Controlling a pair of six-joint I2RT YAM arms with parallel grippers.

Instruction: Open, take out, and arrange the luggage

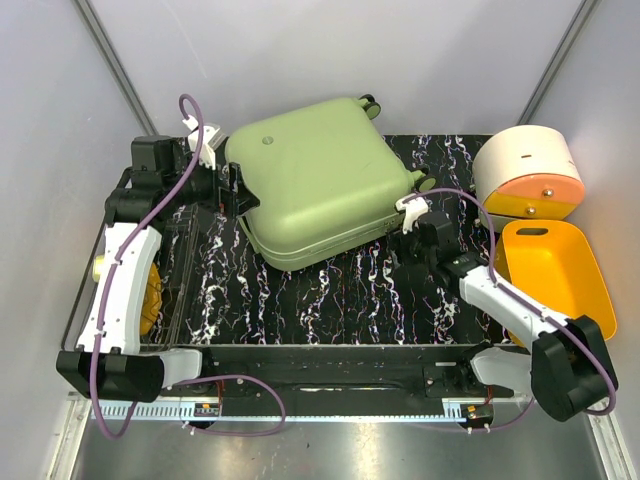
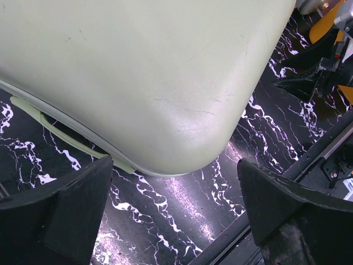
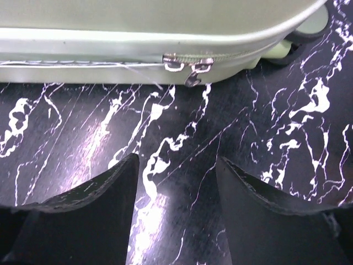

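luggage [image 1: 320, 185] lies closed on the counter [image 1: 350, 300] (zipper pulls [image 3: 190, 66] showing). left pincer [image 2: 175, 163] and right pincer [image 3: 176, 160] gape wide, empty.

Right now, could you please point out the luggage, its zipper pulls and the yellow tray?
luggage [image 1: 320, 180], top external view, middle of its shell.
zipper pulls [image 3: 190, 67], right wrist view, the metal tabs.
yellow tray [image 1: 550, 280], top external view, its bare floor.

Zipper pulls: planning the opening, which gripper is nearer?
Right. The right gripper faces the zipper pulls, just short of them; the left gripper is across the luggage, opposite side.
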